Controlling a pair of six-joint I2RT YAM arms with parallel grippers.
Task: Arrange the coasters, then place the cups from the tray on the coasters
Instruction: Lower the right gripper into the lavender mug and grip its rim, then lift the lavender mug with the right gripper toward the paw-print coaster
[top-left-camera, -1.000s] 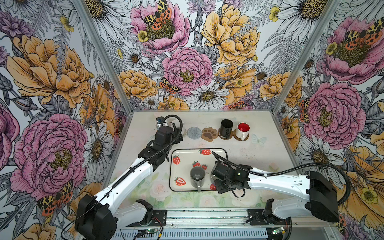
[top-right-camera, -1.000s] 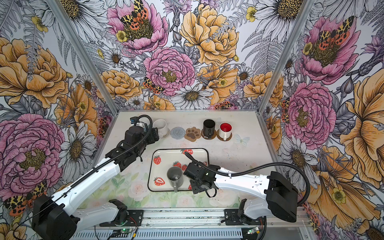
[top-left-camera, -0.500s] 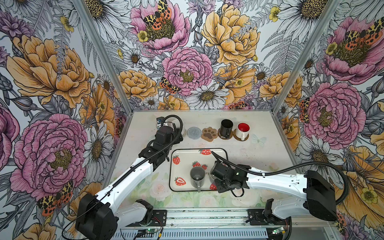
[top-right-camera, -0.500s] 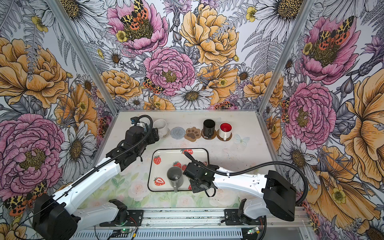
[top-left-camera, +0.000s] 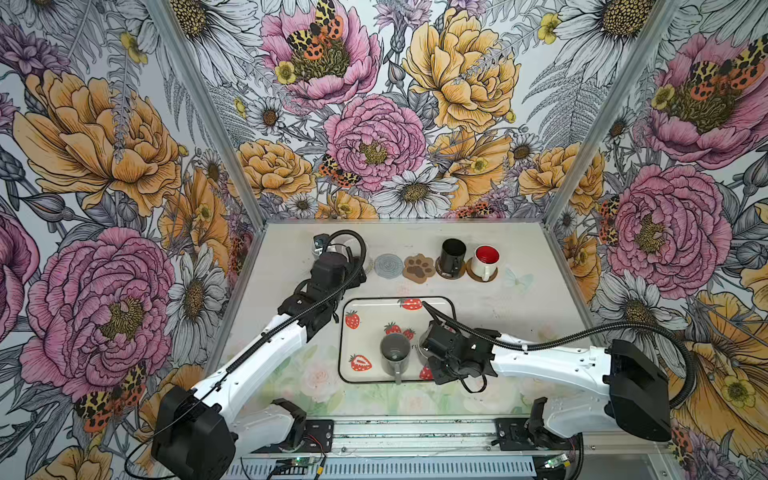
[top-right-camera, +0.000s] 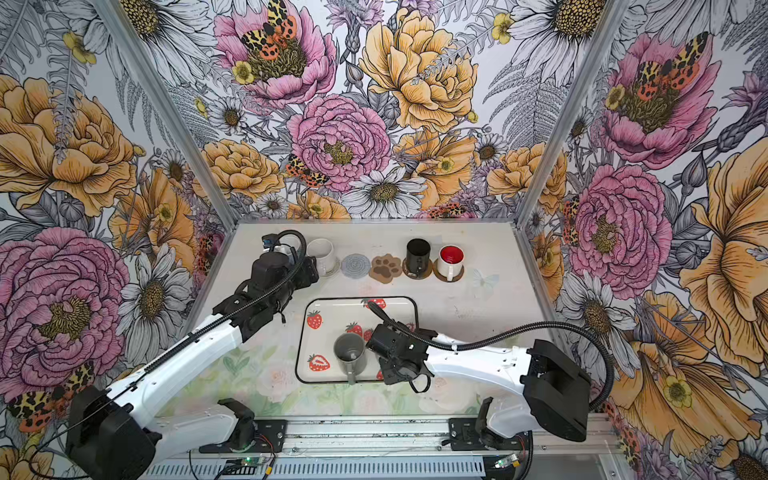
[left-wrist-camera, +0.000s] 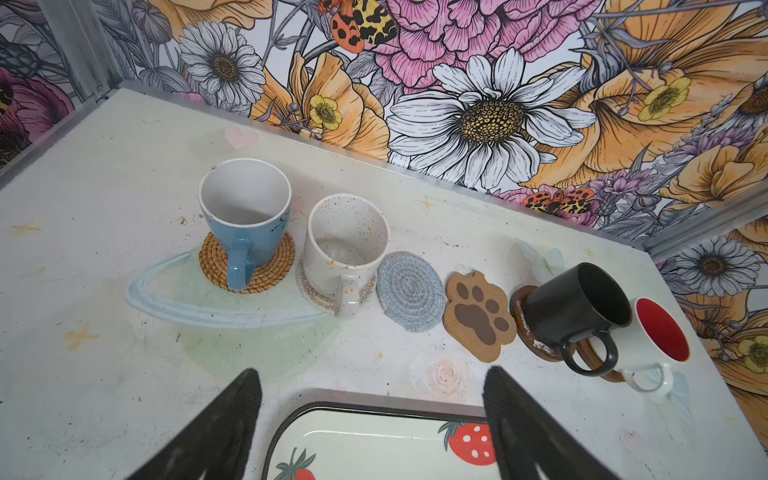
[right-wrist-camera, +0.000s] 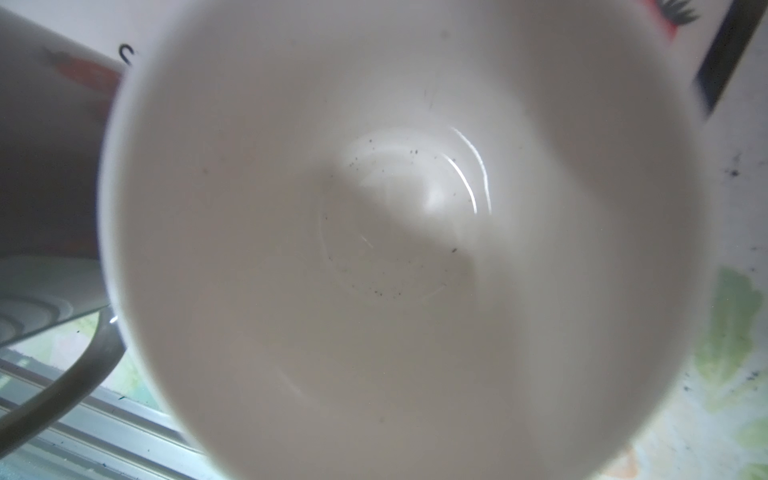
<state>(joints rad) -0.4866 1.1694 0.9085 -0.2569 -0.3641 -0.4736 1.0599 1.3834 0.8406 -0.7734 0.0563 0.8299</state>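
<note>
Pale cup (right-wrist-camera: 399, 232) seen on tray (top-left-camera: 368, 336), just beside grey mug (top-left-camera: 395, 353), under right gripper (top-left-camera: 432, 353); its finger state cannot be told. Left gripper (left-wrist-camera: 370, 374) fingers spread, empty. Ceramic judged rigid, glossy, slippery, breakable; rim wall best pinched, lifted slowly, kept upright.

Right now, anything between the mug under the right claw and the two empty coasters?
Nothing lies on the table between the tray and the paw coaster or round grey coaster. The grey mug stands beside that mug, off the line. The open left claw hovers by the tray's far edge and may crowd the grey coaster.
</note>
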